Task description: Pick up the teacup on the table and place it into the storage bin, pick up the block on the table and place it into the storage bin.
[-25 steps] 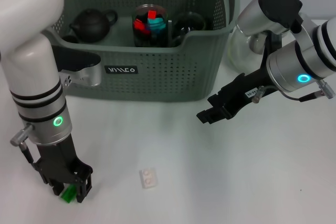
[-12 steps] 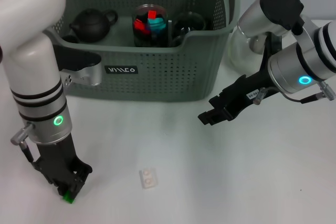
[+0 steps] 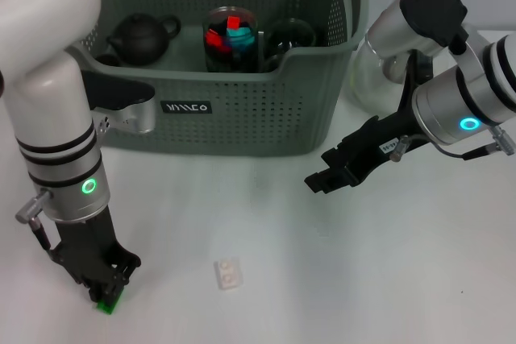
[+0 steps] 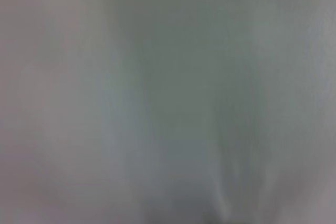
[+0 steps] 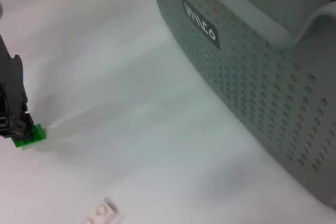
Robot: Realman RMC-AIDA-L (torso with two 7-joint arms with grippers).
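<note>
While the right gripper (image 3: 316, 181) just hangs above the middle of the white tabletop (image 3: 339, 271), a bit out from the bin's right corner and carrying nothing (can't tell if it's parted or closed), the left gripper (image 3: 103, 289) is down at the tabletop's near left corner, pinched onto a small green plastic block (image 3: 106, 304). The right wrist view shows that block (image 5: 29, 135) sitting on the tabletop under the black fingers (image 5: 11, 108).

A small white flat two-stud brick (image 3: 228, 273) lies loose near the front edge, well apart from the green one.

The large grey perforated plastic storage bin (image 3: 242, 110) sits along the far edge, with a dark round teapot (image 3: 142, 38), a clear jar of red and blue pieces (image 3: 230, 38) and a dark glass cup (image 3: 290, 36) inside it.

Left wrist view is just blur.
</note>
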